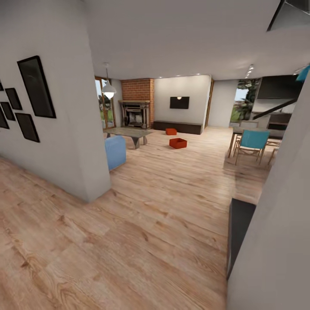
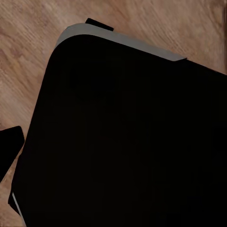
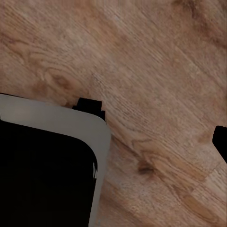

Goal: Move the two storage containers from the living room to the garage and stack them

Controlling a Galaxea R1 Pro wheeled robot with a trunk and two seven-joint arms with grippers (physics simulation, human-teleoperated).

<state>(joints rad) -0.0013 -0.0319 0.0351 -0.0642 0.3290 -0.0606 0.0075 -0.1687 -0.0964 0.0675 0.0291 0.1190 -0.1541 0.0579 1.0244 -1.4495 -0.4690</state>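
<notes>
Two orange-red storage containers stand on the light wood floor of the living room, far ahead in the head view. The nearer container [image 1: 178, 143] is in the open; the farther container [image 1: 171, 131] lies close to the long dark cabinet [image 1: 178, 126]. Both are empty and several metres from me. In the wrist views my left gripper [image 2: 113, 151] and right gripper [image 3: 113, 142] hang over my black base and the planks. One dark fingertip [image 2: 10, 150] shows at the frame's edge, another fingertip [image 3: 221, 142] likewise. Nothing is between the fingers. The garage is out of view.
A white wall corner [image 1: 92, 172] with black frames juts in at left. A blue armchair [image 1: 115, 151] and low table [image 1: 129, 133] stand beyond it. A white wall with a dark panel [image 1: 239, 228] is close on the right. A dining table with a teal chair [image 1: 252, 144] stands farther back.
</notes>
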